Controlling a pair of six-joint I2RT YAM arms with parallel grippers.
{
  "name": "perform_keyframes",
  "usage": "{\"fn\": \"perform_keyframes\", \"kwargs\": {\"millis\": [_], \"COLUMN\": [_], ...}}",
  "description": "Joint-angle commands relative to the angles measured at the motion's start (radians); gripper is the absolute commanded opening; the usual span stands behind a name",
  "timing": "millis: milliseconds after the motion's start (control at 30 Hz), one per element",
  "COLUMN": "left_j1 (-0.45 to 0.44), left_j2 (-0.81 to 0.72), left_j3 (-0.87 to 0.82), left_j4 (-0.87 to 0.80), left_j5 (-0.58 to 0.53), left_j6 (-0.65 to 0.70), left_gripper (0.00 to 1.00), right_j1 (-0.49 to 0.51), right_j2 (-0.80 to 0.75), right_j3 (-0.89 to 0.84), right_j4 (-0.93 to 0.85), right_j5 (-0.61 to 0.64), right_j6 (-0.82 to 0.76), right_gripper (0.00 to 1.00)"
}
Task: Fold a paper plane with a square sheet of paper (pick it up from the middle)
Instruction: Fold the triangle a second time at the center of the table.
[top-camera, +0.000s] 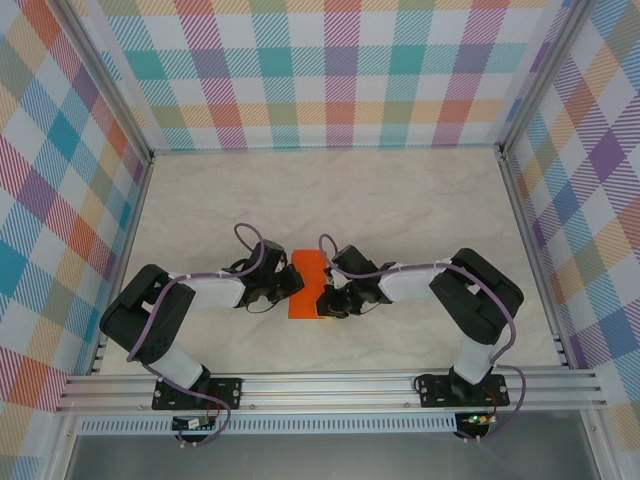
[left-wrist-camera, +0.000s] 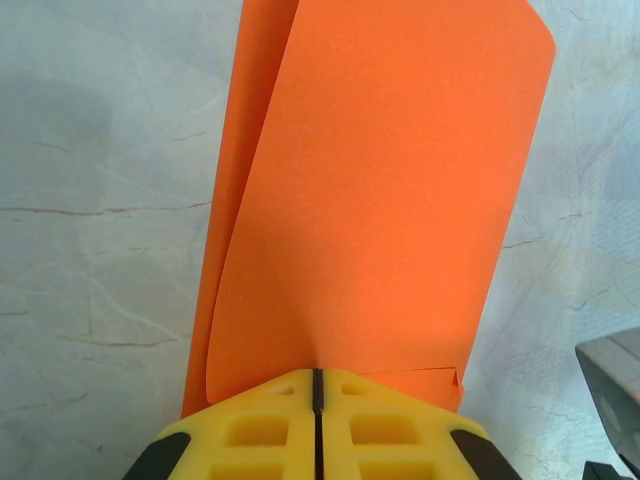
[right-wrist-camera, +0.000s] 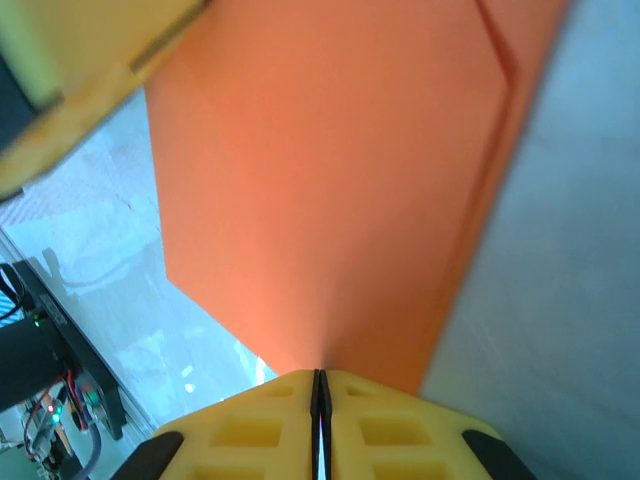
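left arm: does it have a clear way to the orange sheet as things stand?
Looks like yes: the left gripper is shut on an edge of the square sheet of paper, nothing between them. The right gripper reaches for it from the opposite side.

1. Pretty clearly a robot lab test cell, not anyone's home.
2. Plaid backdrop walls (top-camera: 340, 70) box in a marble-look surface (top-camera: 400, 200), all held by aluminium frame rails (top-camera: 330, 385).
3. The left arm (top-camera: 165, 315) and right arm (top-camera: 480, 295) are bolted to the front rail, with purple cables (top-camera: 205, 277) and a bare circuit board (top-camera: 192, 424) out in the open.
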Motion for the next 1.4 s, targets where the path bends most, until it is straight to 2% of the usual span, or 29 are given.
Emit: {"fn": "perform_keyframes", "kwargs": {"millis": [0,133,300,400,567,633,767,900,1067,1233,1367], "left_j1": [0.0,0.0,-0.002,-0.003,-0.003,-0.003,-0.003,-0.003,-0.003,-0.003,-0.003], "left_j2": [0.014,0.007,-0.018,-0.036,-0.062,-0.072,-0.08,-0.08,-0.078,-0.068,-0.064], "left_j3": [-0.033,-0.036,-0.027,-0.013,0.004,0.004,0.01,0.015,0.017,0.026,0.027], "left_j4": [-0.076,-0.053,-0.041,-0.053,-0.081,-0.084,-0.103,-0.111,-0.127,-0.125,-0.13], "left_j5": [-0.089,-0.059,-0.016,-0.015,-0.016,-0.021,-0.03,-0.032,-0.041,-0.038,-0.04], "left_j6": [-0.002,0.005,0.014,0.02,0.035,0.037,0.046,0.048,0.05,0.051,0.051], "left_gripper": [0.07,0.08,0.1,0.12,0.13,0.14,0.15,0.15,0.15,0.15,0.14], "right_j1": [0.004,0.0,-0.029,-0.075,-0.118,-0.123,-0.126,-0.126,-0.126,-0.126,-0.126], "right_j2": [-0.04,-0.104,-0.22,-0.239,-0.177,-0.142,-0.069,-0.027,0.023,0.049,0.069], "right_j3": [-0.063,-0.082,-0.056,-0.033,0.042,0.067,0.108,0.128,0.147,0.15,0.159], "right_j4": [-0.076,-0.092,-0.162,-0.172,-0.163,-0.152,-0.12,-0.117,-0.107,-0.07,-0.067], "right_j5": [-0.005,0.012,0.134,0.16,0.12,0.101,0.031,0.031,0.011,-0.036,-0.045], "right_j6": [0.003,-0.01,-0.049,-0.063,-0.082,-0.084,-0.087,-0.086,-0.088,-0.086,-0.082], "right_gripper": [0.12,0.13,0.25,0.3,0.35,0.41,0.42,0.48,0.49,0.42,0.41]}}
